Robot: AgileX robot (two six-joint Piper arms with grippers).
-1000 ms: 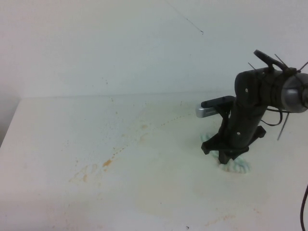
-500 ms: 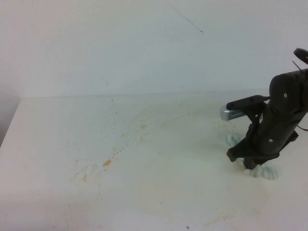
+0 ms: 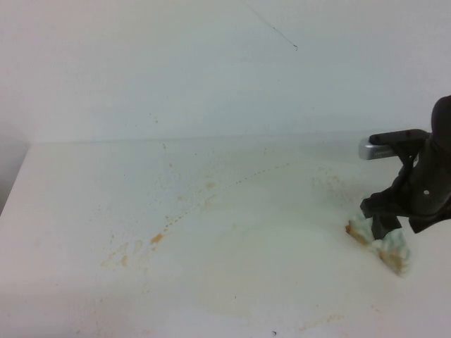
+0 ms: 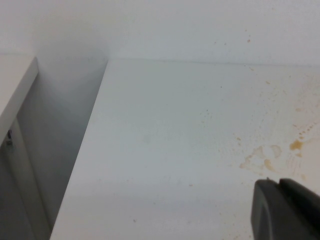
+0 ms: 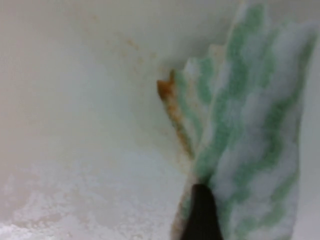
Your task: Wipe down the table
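The green-striped cloth [image 3: 391,246], browned at its edge, is pinched in the closed fingers of the right gripper [image 3: 384,229] and pressed onto the counter [image 3: 211,267] at its right side for wiping, while the left gripper [image 4: 287,210] is parked clear of the stained left part.
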